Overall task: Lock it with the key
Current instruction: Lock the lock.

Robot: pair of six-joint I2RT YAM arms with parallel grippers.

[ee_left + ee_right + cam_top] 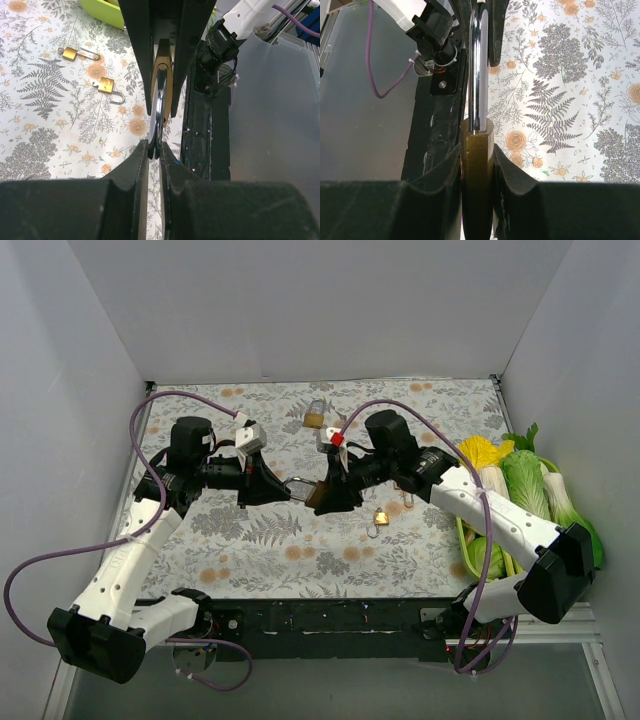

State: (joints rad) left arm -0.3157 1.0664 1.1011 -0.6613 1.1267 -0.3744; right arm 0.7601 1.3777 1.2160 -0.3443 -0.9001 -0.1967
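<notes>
**Holds.** The right gripper (476,157) is clamped on the brass body of the large padlock (476,200), which sits edge-on and fills the gap between its jaws. The left gripper (155,150) is pinched closed on the steel shackle (159,107), with the bow caught right at its fingertips. The two grippers face each other tip to tip, and the lock bridges them above the floral tablecloth (45,115).

**Key.** Not found. Nothing thin and silver-white sits between either pair of jaws, and I cannot pick it out on the cloth in any view. Two small padlocks (106,85) lie off to the right of the right jaws, well apart from them. I cannot make out a key in either.

**Assessment.** The step in hand appears to be steadying the lock two-handed, probably to seat or check the shackle. From the right wrist view, a shackle leg meets the top of the body just ahead of the jaws. Seen edge-on, I cannot tell whether both legs are home.

**Recommendations.**
- Direct any push or pull along the shackle's own line, since a twist would lever the body out of the right jaws.
- Treat the left hold as marginal: it is at the very tips, on smooth round steel, and may slip.
- Leave the keyway end, hidden here, clear of the right pads.
- Locate the key before releasing either hold.
</notes>
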